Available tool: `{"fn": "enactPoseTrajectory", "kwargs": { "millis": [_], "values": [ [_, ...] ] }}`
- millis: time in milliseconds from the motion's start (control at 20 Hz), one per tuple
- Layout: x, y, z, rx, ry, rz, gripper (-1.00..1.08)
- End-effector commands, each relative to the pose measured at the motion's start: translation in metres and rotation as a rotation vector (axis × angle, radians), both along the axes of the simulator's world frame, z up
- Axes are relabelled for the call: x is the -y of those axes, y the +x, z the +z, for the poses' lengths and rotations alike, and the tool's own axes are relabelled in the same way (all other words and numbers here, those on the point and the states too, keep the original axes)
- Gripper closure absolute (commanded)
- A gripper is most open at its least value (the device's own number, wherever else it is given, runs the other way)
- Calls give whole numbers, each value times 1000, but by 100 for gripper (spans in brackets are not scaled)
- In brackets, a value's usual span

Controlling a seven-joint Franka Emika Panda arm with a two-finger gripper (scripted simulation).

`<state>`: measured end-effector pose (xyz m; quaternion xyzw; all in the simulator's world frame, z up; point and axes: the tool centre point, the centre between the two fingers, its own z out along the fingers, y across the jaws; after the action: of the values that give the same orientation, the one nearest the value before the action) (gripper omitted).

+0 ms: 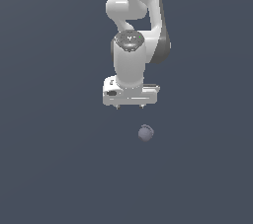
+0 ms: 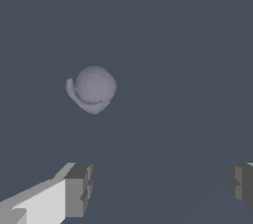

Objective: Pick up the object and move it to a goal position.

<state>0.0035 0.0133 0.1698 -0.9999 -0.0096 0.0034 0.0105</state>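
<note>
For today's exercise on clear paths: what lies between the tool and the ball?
Nothing. In both views only bare slate surface separates the open tool from the ball.

Setting: simulated test scene, not a real room. Evidence: background is a uniform dark slate field in both views, with no walls, furniture, floor seams or horizon. Surfaces render flat and untextured; shading is smooth and synthetic. Only contents are a white robot arm (image 1: 132, 45) entering from 12 o'clock in the exterior view and one small grey-lavender ball (image 1: 146, 133) at about 6 o'clock from it. Ball casts no visible shadow in the wrist view.
</note>
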Motion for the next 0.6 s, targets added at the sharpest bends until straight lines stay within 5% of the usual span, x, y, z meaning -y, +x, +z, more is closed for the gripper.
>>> {"fn": "enactPoseTrajectory", "kwargs": {
  "millis": [0,550],
  "values": [
    [0,0,0,0,0,0,-92],
    [-30,0,-9,-9,21,50,-92]
  ]
}}
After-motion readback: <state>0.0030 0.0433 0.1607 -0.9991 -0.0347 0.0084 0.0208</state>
